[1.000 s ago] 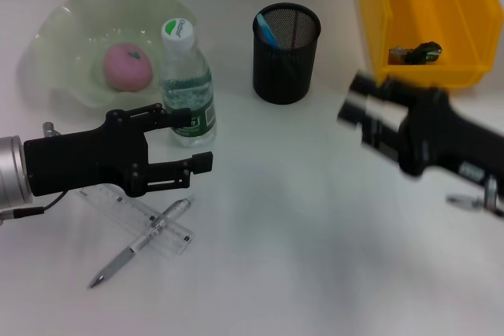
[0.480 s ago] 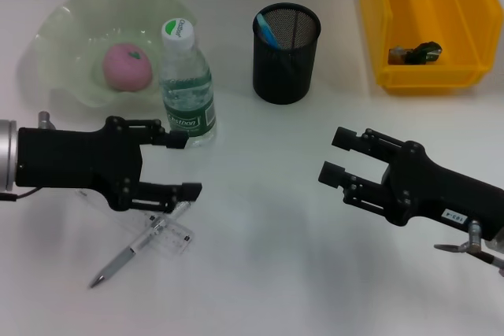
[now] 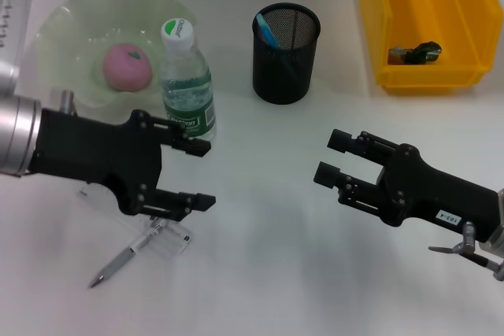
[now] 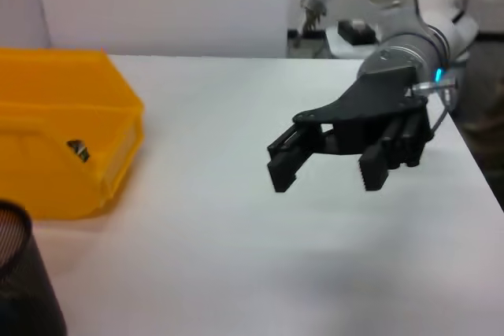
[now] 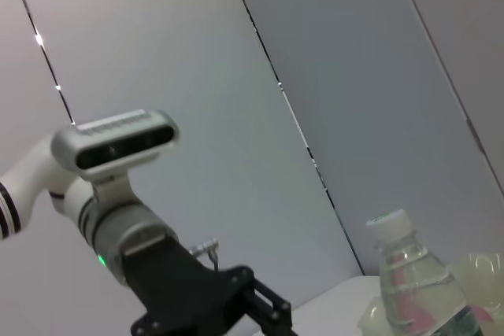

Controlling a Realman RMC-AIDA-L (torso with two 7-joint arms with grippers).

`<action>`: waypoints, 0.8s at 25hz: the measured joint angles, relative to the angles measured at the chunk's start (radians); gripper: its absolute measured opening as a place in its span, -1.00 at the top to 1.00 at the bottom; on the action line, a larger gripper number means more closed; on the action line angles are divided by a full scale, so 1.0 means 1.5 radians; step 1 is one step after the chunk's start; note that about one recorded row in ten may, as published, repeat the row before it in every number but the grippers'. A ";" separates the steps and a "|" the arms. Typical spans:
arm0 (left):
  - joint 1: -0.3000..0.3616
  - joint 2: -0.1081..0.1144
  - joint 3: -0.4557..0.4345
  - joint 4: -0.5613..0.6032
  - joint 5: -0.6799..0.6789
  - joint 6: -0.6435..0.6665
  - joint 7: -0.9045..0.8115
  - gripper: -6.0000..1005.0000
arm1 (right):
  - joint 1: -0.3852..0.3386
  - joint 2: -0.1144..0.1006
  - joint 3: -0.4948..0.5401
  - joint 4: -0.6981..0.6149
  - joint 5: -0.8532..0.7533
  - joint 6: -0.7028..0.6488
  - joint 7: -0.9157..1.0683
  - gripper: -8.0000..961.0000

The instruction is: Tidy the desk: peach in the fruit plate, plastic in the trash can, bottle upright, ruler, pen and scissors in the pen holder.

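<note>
The pink peach [image 3: 127, 67] lies in the pale green fruit plate [image 3: 63, 29]. Beside the plate the bottle [image 3: 187, 84] stands upright; it also shows in the right wrist view [image 5: 413, 281]. A clear ruler [image 3: 172, 238] and a silver pen [image 3: 130, 257] lie crossed on the table. My left gripper [image 3: 203, 175] hovers open just above them, in front of the bottle. The black mesh pen holder [image 3: 286, 53] has a blue object [image 3: 268, 31] inside; I cannot make out the scissors. Dark plastic [image 3: 416, 53] lies in the yellow bin [image 3: 425, 21]. My right gripper [image 3: 329, 157] hangs open and empty over the table's right-middle, also seen in the left wrist view [image 4: 324, 179].
The yellow bin [image 4: 55, 139] stands at the back right, with the pen holder [image 4: 20, 289] to its left. White tabletop lies between the two grippers. The left arm [image 5: 181, 289] shows in the right wrist view.
The right arm swung from near the yellow bin down to the table's right-middle and settled. The left gripper shifted nearer, over the ruler and pen, and its jaws closed slightly.
</note>
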 joint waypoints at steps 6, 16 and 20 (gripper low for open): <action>0.003 -0.001 0.084 0.071 0.050 -0.022 -0.018 -0.38 | 0.000 0.000 0.000 0.003 0.001 0.001 0.002 -0.42; -0.023 -0.003 0.211 0.107 0.164 -0.106 -0.104 -0.38 | 0.007 0.001 0.001 0.014 0.005 0.008 0.003 -0.42; -0.040 -0.003 0.258 0.144 0.237 -0.101 -0.165 -0.38 | 0.009 0.001 0.001 0.015 0.009 0.008 0.004 -0.42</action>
